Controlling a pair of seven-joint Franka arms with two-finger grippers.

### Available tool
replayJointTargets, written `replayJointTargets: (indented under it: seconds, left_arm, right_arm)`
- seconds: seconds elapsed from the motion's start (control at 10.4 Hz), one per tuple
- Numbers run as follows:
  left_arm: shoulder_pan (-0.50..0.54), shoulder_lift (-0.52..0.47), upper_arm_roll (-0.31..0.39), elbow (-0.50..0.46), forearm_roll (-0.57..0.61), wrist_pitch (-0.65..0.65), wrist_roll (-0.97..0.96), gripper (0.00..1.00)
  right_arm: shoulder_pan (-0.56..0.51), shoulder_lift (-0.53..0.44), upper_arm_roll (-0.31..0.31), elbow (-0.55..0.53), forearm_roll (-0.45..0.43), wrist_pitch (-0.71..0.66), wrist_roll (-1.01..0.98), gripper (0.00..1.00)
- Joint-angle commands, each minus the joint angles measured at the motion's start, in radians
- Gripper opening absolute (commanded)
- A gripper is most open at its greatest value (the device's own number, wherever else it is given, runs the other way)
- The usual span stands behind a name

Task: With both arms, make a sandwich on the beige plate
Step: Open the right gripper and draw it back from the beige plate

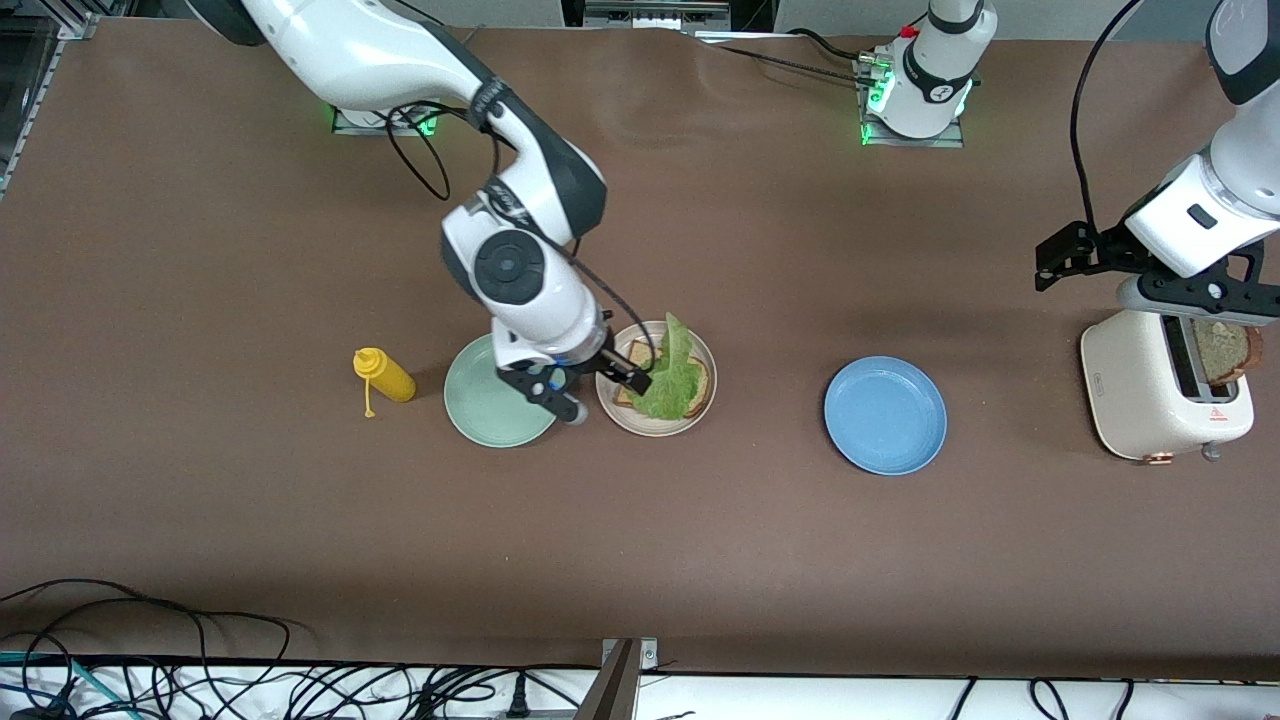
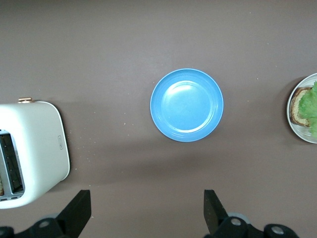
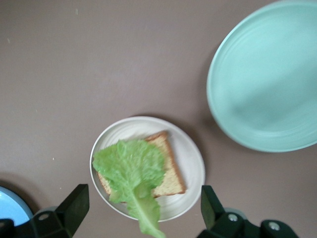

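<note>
The beige plate (image 1: pixel 702 368) (image 3: pixel 190 163) holds one brown bread slice (image 1: pixel 705 385) (image 3: pixel 171 173) with a green lettuce leaf (image 1: pixel 672 378) (image 3: pixel 130 166) lying on it. The leaf's stalk reaches past the plate's rim. My right gripper (image 1: pixel 600 392) (image 3: pixel 142 208) hangs open high above the plate's edge beside the mint-green plate, holding nothing. A second bread slice (image 1: pixel 1226 352) stands in the white toaster (image 1: pixel 1150 395) (image 2: pixel 37 148). My left gripper (image 1: pixel 1200 292) (image 2: pixel 146 209) hovers open and empty over the toaster.
A mint-green plate (image 1: pixel 490 400) (image 3: pixel 262 89) sits beside the beige plate on the right arm's side, with a yellow squeeze bottle (image 1: pixel 385 376) lying beside it. A blue plate (image 1: pixel 885 414) (image 2: pixel 186 104) sits between the beige plate and the toaster. Cables run along the table's near edge.
</note>
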Motion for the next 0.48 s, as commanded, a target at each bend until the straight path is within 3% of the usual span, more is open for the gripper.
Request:
replayJointTargets:
  seconds: [0.0,0.38]
  left_arm:
    - [-0.005,-0.002,-0.006,0.008,0.025,-0.022,-0.017,1.0]
    - [-0.01,-0.001,-0.012,0.014,0.024,-0.022,-0.024,1.0]
  right_arm:
    - [-0.044,-0.069,0.008,-0.022,0.017,-0.121,-0.113,1.0]
    - [-0.154,-0.183,0.004,-0.067,0.04,-0.306,-0.43,1.0]
